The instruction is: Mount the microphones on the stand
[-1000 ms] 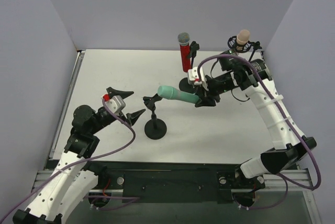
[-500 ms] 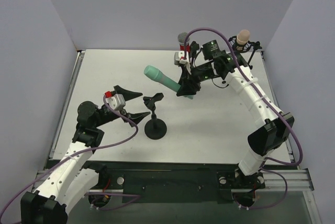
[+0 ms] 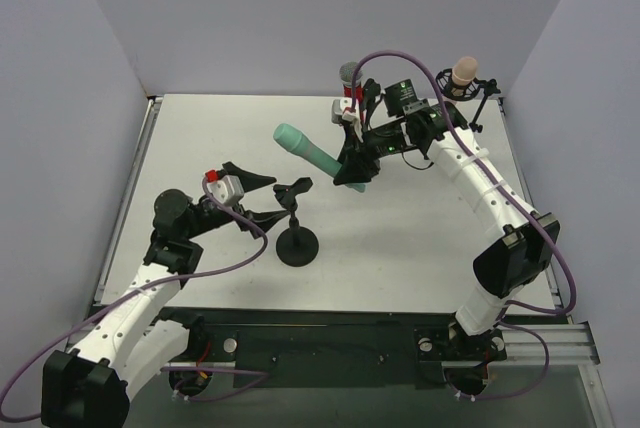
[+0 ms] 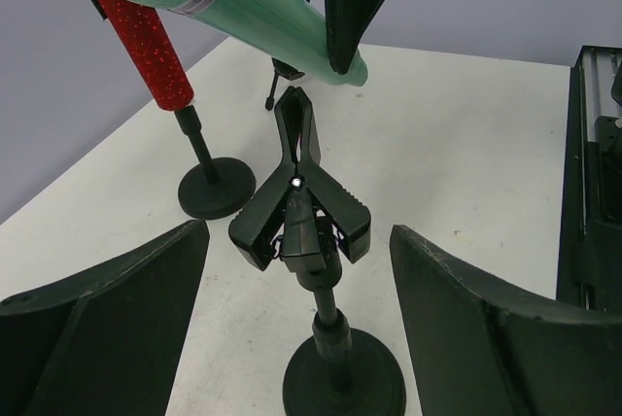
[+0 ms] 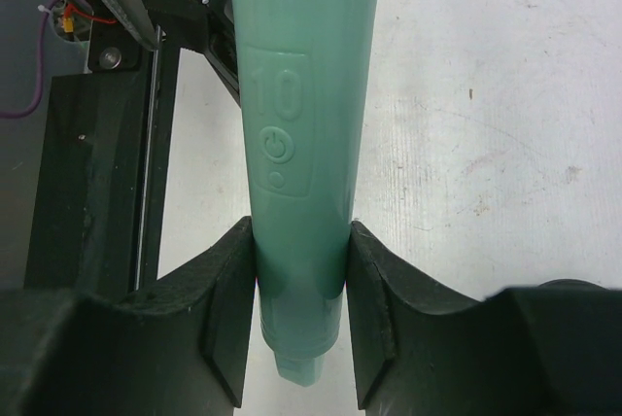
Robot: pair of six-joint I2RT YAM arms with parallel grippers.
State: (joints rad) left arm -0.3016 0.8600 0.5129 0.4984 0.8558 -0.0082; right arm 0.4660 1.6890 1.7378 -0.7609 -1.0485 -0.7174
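Observation:
My right gripper (image 3: 352,170) is shut on the tail of the mint green microphone (image 3: 316,157) and holds it tilted in the air, head up-left, above the table; it fills the right wrist view (image 5: 301,154). An empty black clip stand (image 3: 296,218) stands in front of it, clip (image 4: 301,202) closed. My left gripper (image 3: 258,198) is open, its jaws either side of that stand. The glittery red microphone (image 3: 350,88) sits upright in its stand behind, also seen in the left wrist view (image 4: 146,42). The peach-pink microphone (image 3: 463,75) sits in a stand at the back right.
Grey walls close in the white table (image 3: 200,148) on three sides. A black rail (image 3: 330,333) runs along the near edge. Purple cables loop off both arms.
The right gripper carried the green microphone up and left from a second ago, tilting its head upward, then nearly held still. The left gripper crept closer to the empty stand.

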